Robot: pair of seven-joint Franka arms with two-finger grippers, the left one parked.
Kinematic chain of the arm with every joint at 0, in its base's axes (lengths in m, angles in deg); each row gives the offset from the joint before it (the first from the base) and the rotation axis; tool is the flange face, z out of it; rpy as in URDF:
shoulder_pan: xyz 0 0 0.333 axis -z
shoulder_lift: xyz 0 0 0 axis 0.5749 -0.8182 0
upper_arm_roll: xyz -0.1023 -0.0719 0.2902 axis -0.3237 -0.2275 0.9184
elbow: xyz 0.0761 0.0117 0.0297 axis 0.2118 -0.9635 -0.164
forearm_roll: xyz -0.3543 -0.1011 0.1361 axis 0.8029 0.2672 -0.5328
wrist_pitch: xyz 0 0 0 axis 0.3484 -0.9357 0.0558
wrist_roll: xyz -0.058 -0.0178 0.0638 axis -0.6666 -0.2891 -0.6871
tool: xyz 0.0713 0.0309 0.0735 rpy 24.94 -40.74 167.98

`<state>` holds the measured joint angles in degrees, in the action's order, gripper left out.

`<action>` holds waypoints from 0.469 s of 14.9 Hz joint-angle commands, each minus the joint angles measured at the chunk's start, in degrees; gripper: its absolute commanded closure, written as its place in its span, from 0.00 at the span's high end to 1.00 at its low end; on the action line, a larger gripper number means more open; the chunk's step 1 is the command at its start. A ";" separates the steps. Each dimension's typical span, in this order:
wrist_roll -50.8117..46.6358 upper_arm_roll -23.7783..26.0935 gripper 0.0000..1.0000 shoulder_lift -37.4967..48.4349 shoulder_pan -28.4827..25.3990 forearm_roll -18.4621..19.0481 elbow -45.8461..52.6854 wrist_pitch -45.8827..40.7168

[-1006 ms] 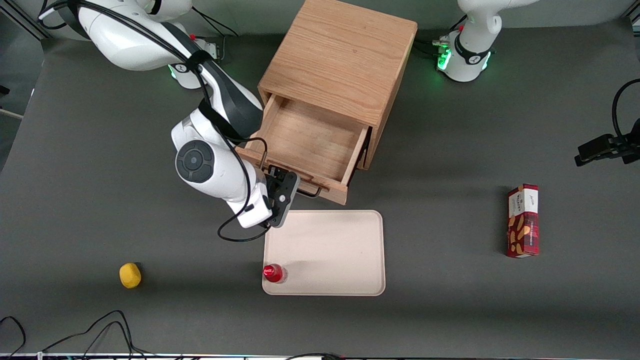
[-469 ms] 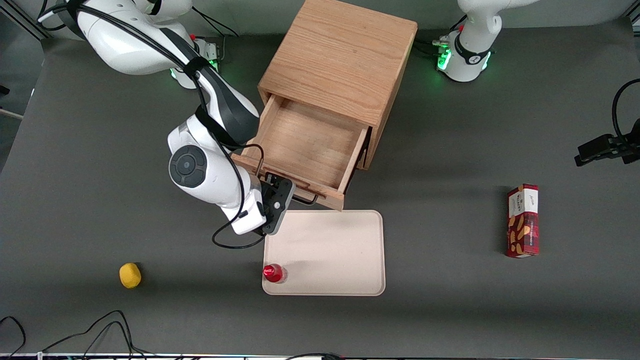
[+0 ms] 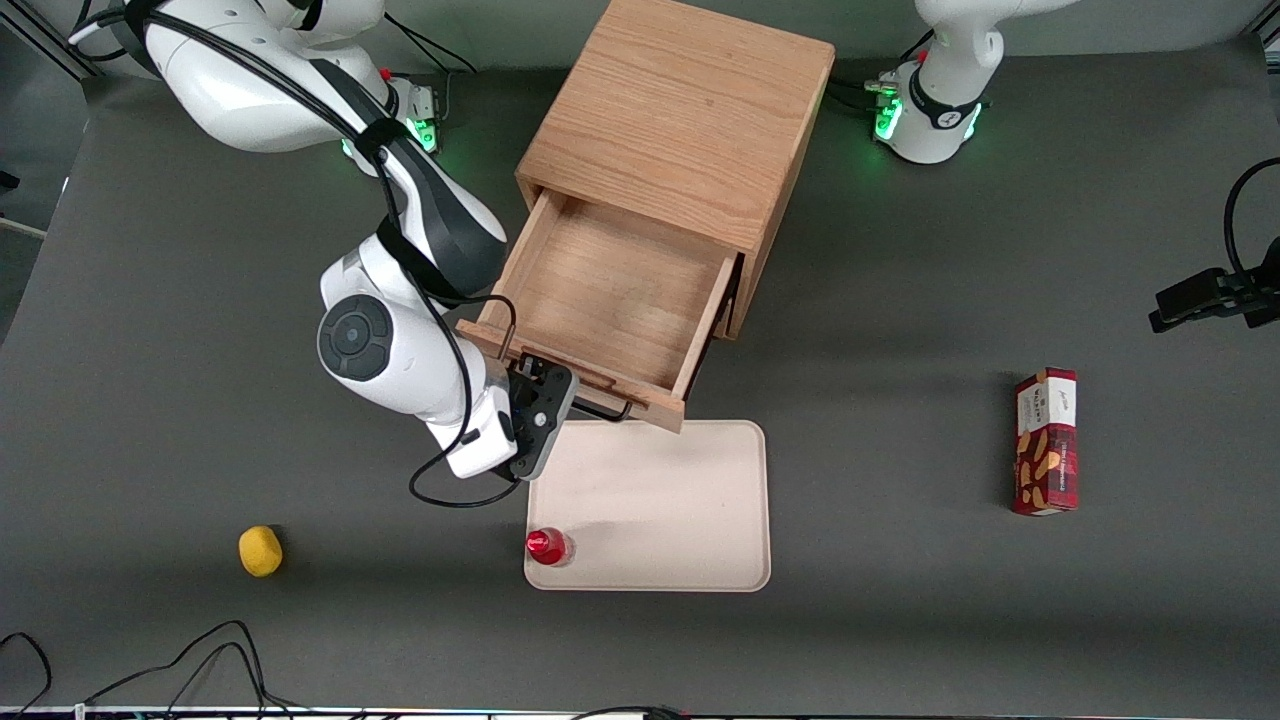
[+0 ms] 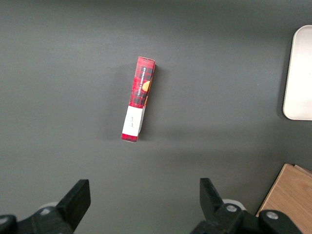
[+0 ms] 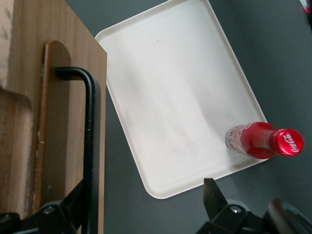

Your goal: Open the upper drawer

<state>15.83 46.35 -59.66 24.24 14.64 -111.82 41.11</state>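
The wooden cabinet (image 3: 680, 120) is standing on the dark table (image 3: 900, 620), and the upper drawer (image 3: 610, 290) is sticking well out of its front. The cream tray (image 3: 660, 500) is lying just in front of the drawer, carrying an upright Coca-Cola bottle (image 3: 547, 546) at one corner. The gripper (image 3: 545, 395) is sitting at the black handle (image 5: 92, 146), fingers spread apart, one finger (image 5: 73, 207) touching the bar.
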 commanded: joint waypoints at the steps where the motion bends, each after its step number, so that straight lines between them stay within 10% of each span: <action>1: 1.24 0.10 1.00 -1.88 -0.13 0.84 2.61 0.23; 7: 2.12 -0.68 1.00 -1.97 -0.13 0.84 2.88 1.37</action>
<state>16.28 46.09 -60.26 24.27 14.64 -111.15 42.37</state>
